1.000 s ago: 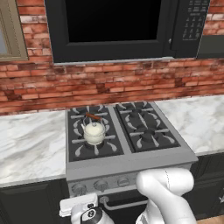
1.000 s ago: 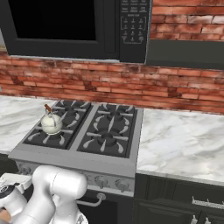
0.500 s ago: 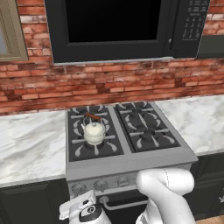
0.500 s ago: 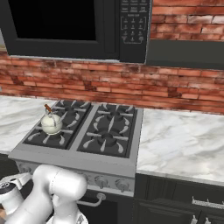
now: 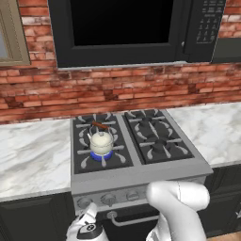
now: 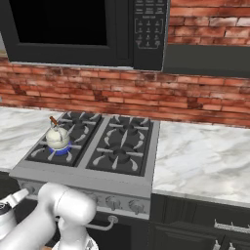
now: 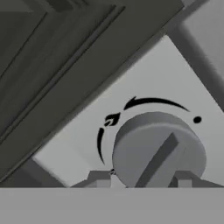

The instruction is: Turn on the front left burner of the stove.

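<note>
Front left burner (image 5: 101,156) already shows blue flame under the kettle (image 5: 101,141); its rigid knob (image 7: 158,150), best pinched across the ridge, sits between the hand's (image 7: 141,180) narrowly spread tips.

You see a grey steel stove (image 5: 136,177) with black grates, and under the small white kettle (image 5: 101,142) the front left burner (image 5: 102,156) glows blue. The knob (image 7: 158,151) is plain grey, ringed by black arc markings and a flame symbol on a pale panel. You have white marble counters (image 6: 205,161) veined in grey, a red brick wall (image 5: 117,89) with light mortar, a black microwave (image 5: 127,30), and dark cabinets (image 6: 195,224).
</note>
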Motion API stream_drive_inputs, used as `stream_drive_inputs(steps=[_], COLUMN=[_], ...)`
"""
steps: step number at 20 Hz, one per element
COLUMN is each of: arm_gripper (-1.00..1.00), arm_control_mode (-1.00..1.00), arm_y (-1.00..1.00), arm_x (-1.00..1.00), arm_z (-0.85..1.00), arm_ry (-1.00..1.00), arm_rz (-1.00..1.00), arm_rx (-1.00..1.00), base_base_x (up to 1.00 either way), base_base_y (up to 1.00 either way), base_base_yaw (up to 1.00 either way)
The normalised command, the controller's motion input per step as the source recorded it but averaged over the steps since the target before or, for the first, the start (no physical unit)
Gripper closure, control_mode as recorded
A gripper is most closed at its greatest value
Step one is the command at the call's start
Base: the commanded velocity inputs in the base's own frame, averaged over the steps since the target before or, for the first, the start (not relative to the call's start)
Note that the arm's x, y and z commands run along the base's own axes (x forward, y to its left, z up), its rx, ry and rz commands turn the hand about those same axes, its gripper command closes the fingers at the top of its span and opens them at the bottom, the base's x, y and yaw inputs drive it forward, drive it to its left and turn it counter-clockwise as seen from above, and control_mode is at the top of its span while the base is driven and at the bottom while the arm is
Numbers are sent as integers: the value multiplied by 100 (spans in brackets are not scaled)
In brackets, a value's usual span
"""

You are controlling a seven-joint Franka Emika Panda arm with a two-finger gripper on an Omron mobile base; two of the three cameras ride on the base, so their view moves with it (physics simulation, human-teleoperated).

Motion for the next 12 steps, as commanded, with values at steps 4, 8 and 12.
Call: stream_drive_inputs(steps=[4, 8, 12], arm_gripper=[100, 100, 100], arm_control_mode=[-100, -100, -100], arm_y=[13, 4, 0], arm_x=[8, 2, 0], arm_z=[-11, -7, 0], arm_ry=[16, 1, 0], arm_rz=[0, 0, 0], arm_rx=[-46, -14, 0], base_base_x=[0, 0, 0], base_base_y=[0, 0, 0], base_base_yaw=[0, 0, 0])
